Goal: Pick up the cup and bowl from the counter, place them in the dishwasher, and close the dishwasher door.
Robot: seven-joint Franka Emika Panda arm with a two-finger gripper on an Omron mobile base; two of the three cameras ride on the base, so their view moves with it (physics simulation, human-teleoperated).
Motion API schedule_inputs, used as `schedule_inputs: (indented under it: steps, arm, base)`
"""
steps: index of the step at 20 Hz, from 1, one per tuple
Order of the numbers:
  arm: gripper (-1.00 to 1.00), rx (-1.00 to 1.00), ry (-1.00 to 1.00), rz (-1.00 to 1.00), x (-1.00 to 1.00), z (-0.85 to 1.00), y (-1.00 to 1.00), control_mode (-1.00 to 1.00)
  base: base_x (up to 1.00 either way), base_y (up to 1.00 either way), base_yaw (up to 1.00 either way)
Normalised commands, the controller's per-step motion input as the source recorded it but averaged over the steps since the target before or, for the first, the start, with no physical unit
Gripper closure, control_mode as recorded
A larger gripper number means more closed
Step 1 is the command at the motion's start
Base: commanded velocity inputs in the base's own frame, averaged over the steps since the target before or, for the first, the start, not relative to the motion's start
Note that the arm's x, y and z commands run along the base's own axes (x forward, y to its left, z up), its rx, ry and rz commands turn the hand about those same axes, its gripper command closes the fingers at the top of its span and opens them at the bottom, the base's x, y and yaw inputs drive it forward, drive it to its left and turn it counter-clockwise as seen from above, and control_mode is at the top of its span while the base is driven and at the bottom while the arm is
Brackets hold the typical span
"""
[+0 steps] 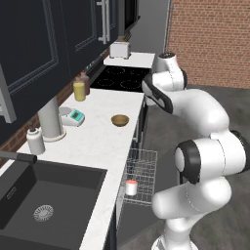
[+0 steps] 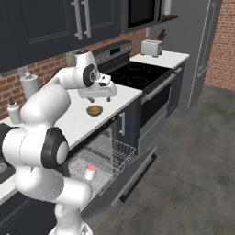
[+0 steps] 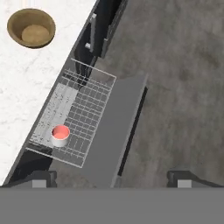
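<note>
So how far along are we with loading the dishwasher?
Done: the cup stands in the pulled-out rack. In hand: nothing; the claw is open, up by the bowl, which sits on the counter. Left: load the bowl, close the dishwasher door.

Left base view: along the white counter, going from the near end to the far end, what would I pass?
Black sink → white soap bottle → paper towel roll → small scale and bowl → yellow bottle → black cooktop → toaster.
</note>
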Motion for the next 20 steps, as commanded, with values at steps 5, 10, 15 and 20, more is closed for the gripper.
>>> schedule_inputs:
  steps: [5,10,15,20]
  arm:
    - [-1.0,0.5,-0.23,-0.38,0.0,-0.04,0.0,-1.0]
    - [-1.0,0.35,-0.18,-0.09,-0.03,-0.15,0.0,-1.0]
    - [-1.0,0.01,0.0,0.03,0.07,-0.15,0.18,-1.0]
    - [-1.0,0.0,0.04,0.17,0.36,-0.03,0.23,-1.0]
  base:
    - [0.0,0.0,0.0]
    - [0.0,0.0,0.0]
    - [0.0,0.0,0.0]
    - [0.0,0.0,0.0]
